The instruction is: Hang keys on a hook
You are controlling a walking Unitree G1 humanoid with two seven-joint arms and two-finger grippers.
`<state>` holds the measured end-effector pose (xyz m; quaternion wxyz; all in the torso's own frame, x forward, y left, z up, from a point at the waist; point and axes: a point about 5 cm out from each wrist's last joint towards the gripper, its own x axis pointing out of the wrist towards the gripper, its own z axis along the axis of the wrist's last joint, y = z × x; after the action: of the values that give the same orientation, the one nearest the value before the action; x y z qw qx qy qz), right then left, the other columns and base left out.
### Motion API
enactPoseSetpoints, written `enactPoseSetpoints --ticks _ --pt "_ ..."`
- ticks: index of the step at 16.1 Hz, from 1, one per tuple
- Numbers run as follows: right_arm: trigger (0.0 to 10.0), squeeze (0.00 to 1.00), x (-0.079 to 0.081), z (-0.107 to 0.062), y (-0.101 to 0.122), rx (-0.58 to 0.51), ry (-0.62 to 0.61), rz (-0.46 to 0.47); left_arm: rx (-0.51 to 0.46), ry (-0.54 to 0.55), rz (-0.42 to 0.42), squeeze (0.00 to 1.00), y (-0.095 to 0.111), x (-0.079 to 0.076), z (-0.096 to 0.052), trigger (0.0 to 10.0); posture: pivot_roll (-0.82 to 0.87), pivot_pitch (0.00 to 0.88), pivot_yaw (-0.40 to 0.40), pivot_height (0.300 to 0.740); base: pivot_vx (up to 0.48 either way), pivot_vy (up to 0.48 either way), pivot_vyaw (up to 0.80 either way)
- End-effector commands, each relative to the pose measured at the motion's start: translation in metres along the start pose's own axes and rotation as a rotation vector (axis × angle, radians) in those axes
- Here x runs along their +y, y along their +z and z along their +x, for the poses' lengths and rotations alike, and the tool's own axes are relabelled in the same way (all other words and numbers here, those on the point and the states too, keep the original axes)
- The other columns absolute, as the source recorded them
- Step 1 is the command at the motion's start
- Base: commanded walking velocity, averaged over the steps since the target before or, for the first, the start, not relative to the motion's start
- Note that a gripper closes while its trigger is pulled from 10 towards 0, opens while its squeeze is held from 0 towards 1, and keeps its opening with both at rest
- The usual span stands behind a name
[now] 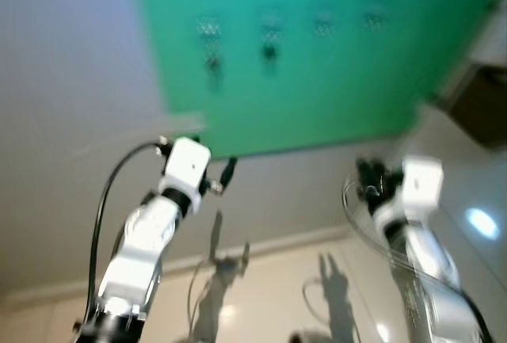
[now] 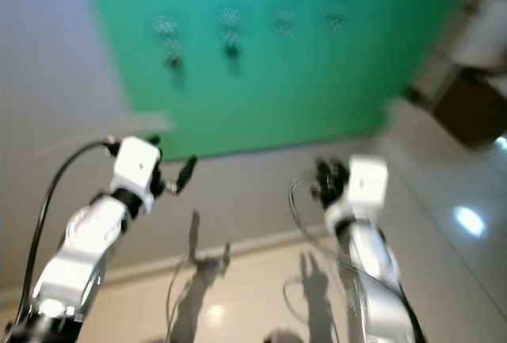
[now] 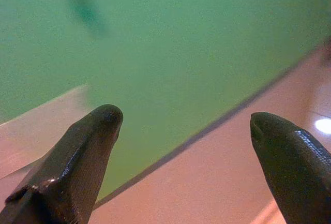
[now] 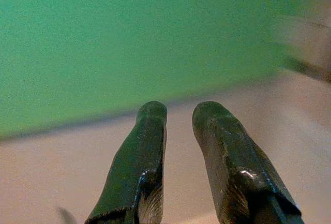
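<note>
Head views blurred. One green panel (image 1: 317, 66) on a pale wall (image 1: 71, 81); four hooks in a row near the panel's top edge: first hook (image 1: 208, 28), second hook (image 1: 271, 28), third hook (image 1: 322, 24), fourth hook (image 1: 373, 19). Two dark items hang from them, one under the first hook (image 1: 211, 62) and one under the second (image 1: 270, 51); blur too strong to say whether either is the keys. Third and fourth hooks carry nothing that can be made out. Two arms raised below the panel. Left gripper (image 3: 186, 125): two fingers set wide apart, nothing between them; it looks onto the panel's lower edge, where green meets pale wall. In the head view the left gripper sits just below the panel's lower left corner. Right gripper (image 4: 178, 125): two fingers nearly together with a narrow gap, and nothing visible in that gap; whether it counts as closed cannot be told. It also faces the panel's lower edge, nearer the lower right corner. No keys seen in either gripper. Green surface between the hooks and the lower edge is plain and free. A brown box (image 1: 483, 105) stands beyond the panel's right edge. Glossy floor (image 1: 269, 280) below the wall shows two arm shadows.
</note>
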<state>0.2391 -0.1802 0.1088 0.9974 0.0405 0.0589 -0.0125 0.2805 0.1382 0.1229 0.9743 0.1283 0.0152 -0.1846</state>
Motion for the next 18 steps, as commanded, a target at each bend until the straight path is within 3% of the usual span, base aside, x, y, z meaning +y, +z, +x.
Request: enactPoseSetpoints --ticks 1,5,7,12,15,18 --pt "10.0 0.00 -0.001 -0.003 0.009 -0.020 -0.042 -0.028 0.000 0.003 -0.003 0.00 0.000 -0.001 -0.001 10.0 -0.12 0.000 0.033 0.718 0.000 0.000 -0.80" --pt "10.0 0.00 -0.001 -0.009 0.013 0.015 -0.058 -0.106 0.000 0.017 -0.030 0.00 -0.003 -0.004 -0.007 10.0 -0.13 0.000 0.032 0.718 0.000 0.000 -0.80" --pt "10.0 0.00 -0.001 -0.012 0.015 0.024 -0.071 -0.117 -0.019 -0.002 -0.007 0.00 0.003 -0.007 -0.002 10.0 -0.13 0.000 0.025 0.718 0.000 0.000 -0.80" --pt "10.0 0.00 0.009 -0.003 0.019 0.049 0.001 -0.125 -0.019 0.079 -0.023 0.00 0.003 -0.001 -0.009 10.0 -0.08 0.000 -0.025 0.718 0.000 0.000 -0.80" --pt "10.0 0.00 0.010 0.004 0.021 0.063 0.011 -0.141 -0.029 0.108 -0.013 0.00 0.007 0.008 -0.007 10.0 -0.08 0.000 -0.032 0.718 0.000 0.000 -0.80" --pt "10.0 0.00 0.007 0.003 0.022 0.082 0.005 -0.156 -0.034 0.108 -0.009 0.00 0.007 0.007 -0.004 10.0 -0.10 0.000 -0.033 0.718 0.000 0.000 -0.80"
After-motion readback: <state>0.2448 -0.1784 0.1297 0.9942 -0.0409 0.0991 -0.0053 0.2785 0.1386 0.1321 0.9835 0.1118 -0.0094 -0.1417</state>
